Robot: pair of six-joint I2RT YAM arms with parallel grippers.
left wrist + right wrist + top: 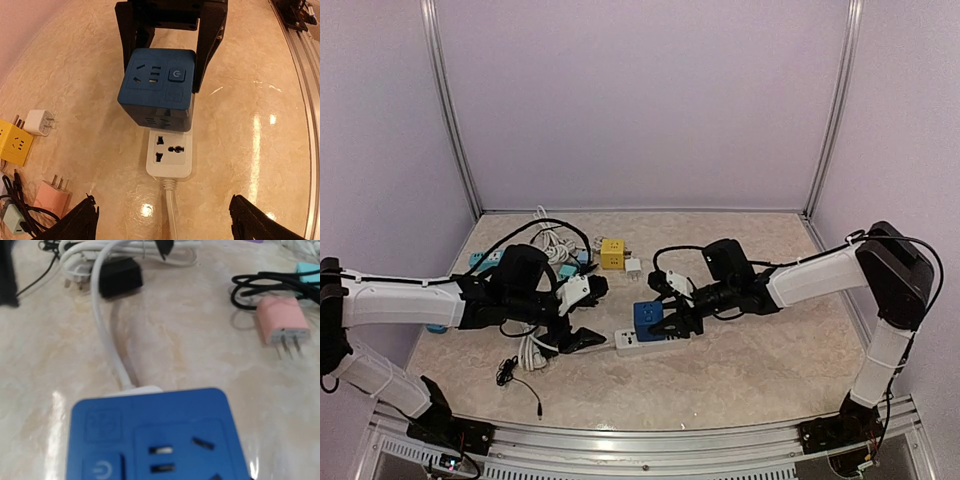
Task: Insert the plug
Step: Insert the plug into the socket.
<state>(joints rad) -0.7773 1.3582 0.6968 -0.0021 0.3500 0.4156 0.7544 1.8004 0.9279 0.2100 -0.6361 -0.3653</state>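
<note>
Holding the blue socket cube [647,316] in the right pincer [670,322], clamped at a middling width across two opposite side faces. Gripped there to leave the underside free for mating and the top face, with its sockets and power button, uncovered and turned up.

Held at the far end of the white power strip [628,341], whether clear of the strip's top or against it not to be made out. Strip flat on the tabletop [750,380], lengthwise between the two arms, one socket exposed just in front of the cube and the white cord [170,205] leading off toward the left arm. Cannot tell whether the pins sit fully home: hidden beneath the cube.

Set wide and empty: left pincer [588,314], poised near the cord end of the strip, one finger to each side of the cord, touching nothing as far as can be seen. Probably stationed there to steady the strip against the push; treat as a judgement only.

Judged stage: mating the cube with the strip, how far along not settled by the views. For the next move, press straight down along the pin axis. Guard against skewed pins and a strip sliding on the smooth tabletop.

Disregard the spare items off to the left: yellow cube [612,253], small white charger [633,267], pink plug [50,196], black cable [20,210]. All well apart from the strip, none in the path.
</note>
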